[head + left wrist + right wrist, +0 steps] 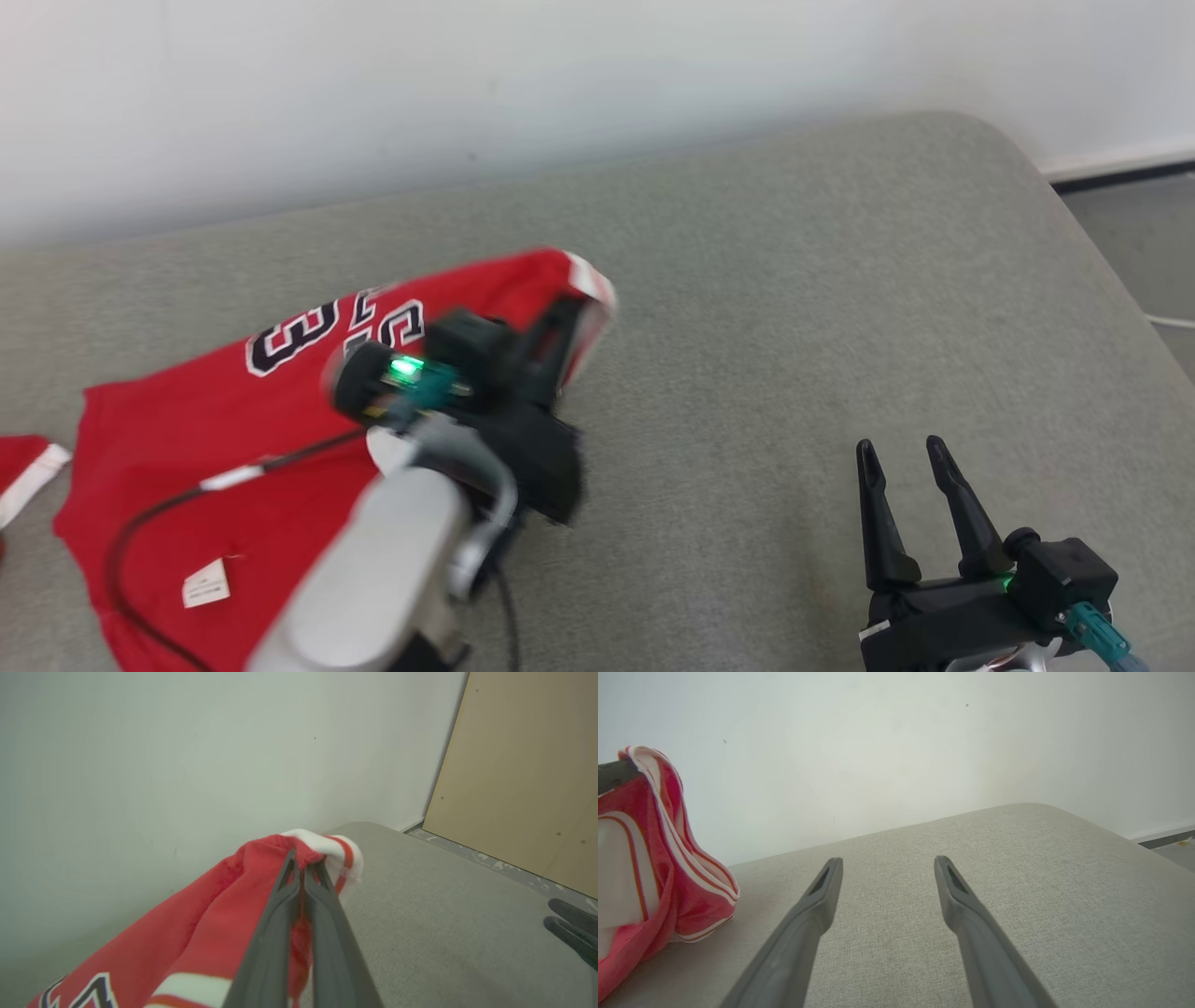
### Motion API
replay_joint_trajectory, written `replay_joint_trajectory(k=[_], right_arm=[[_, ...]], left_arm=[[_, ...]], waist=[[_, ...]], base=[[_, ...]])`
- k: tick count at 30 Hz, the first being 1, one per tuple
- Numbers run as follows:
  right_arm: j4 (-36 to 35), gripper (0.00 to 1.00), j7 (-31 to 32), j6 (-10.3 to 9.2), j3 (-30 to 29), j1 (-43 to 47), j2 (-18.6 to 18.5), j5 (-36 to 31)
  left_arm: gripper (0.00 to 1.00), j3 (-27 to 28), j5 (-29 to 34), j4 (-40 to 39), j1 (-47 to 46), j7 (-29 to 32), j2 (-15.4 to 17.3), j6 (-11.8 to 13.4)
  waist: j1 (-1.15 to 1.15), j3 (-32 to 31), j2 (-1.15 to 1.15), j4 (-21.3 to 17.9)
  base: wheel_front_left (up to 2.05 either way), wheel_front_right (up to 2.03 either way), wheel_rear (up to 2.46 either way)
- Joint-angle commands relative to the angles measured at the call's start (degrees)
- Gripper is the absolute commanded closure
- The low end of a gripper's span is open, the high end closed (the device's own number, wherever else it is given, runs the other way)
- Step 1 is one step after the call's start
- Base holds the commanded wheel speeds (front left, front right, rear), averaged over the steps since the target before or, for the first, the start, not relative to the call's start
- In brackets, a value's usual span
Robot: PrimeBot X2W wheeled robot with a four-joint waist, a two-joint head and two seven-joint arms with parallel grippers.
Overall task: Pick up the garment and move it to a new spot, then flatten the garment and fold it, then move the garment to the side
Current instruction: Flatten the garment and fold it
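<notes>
Two hands. Left hand [571, 317], frame centre, pressed together, pinching white-trimmed edge of red jersey [233, 420] above grey cushioned surface [794, 308]; rest of jersey spread at lower left. Right hand [901, 450], lower right, spread, empty.

Red jersey [233, 420], one corner lifted

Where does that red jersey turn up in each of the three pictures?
Head view: red jersey at left, spread on the grey cushion.
Left wrist view: jersey at lower middle, its trimmed edge pinched in the shut left tool.
Right wrist view: jersey bunched at the left edge.
Shared landmark: the grey cushion meeting the white wall.
</notes>
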Motion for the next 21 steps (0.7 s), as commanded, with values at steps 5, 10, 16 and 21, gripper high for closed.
replay_joint_trajectory(k=[5, 10, 16, 21], right_arm=[[0.29, 0.0, -0.04, -0.13, -0.3, -1.44, 0.01, 0.01], [0.38, 0.0, -0.04, -0.13, -0.49, -1.97, 0.01, 0.1], [0.55, 0.0, -0.04, -0.13, -0.13, -2.39, 0.02, 0.54], [0.55, 0.0, -0.04, -0.13, -0.48, -2.19, 0.0, 0.13]], left_arm=[[1.0, -4.32, 0.55, 7.4, -4.1, -4.35, -4.16, -0.7], [1.0, -10.76, -3.71, 11.01, -6.16, -8.41, -4.99, -0.12], [0.0, -23.49, -11.26, 13.38, -5.23, -9.2, -4.86, 1.91], [0.0, -27.63, -14.47, 14.2, -6.35, -10.98, -4.92, 3.0]], waist=[[0.0, 3.33, 0.0, -4.26], [0.0, 4.01, 0.0, -6.2], [0.0, 4.59, 0.0, -6.22], [0.0, 3.92, 0.0, -4.58]], base=[[0.0, 0.0, 0.0], [0.0, 0.0, 0.0], [0.0, 0.0, 0.0], [0.0, 0.0, 0.0]])
